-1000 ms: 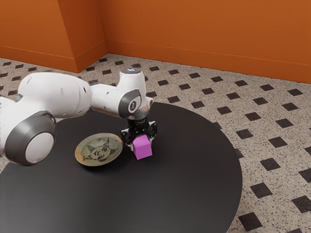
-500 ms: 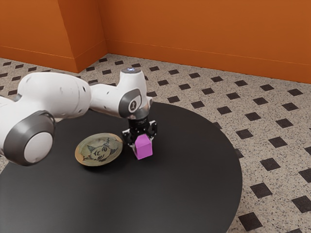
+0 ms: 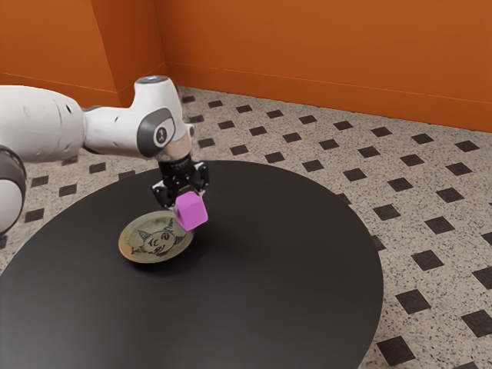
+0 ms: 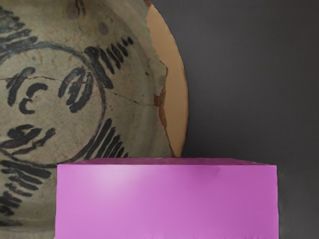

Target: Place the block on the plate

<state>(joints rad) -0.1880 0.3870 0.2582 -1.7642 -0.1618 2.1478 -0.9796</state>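
Note:
My black gripper (image 3: 184, 206) is over the table beside the plate's edge, shut on the pink block (image 3: 191, 211). The block hangs in the air, slightly tilted, and overlaps the rim of the plate (image 3: 154, 240) in the exterior view. In the wrist view the pink block (image 4: 167, 201) is large and close under the hand, with the patterned plate (image 4: 124, 84) lower down behind it. The block hides part of the plate, and the fingertips are mostly behind the block in the exterior view.
The round black table (image 3: 269, 284) carries the plate, and its curved edge runs around the exterior view's right. Beyond it lie a speckled floor with dark diamonds (image 3: 413, 300) and an orange wall (image 3: 323, 54).
My hand has risen and moved toward the exterior view's left with the block, from beside the plate to near its rim. The plate has stayed where it was.

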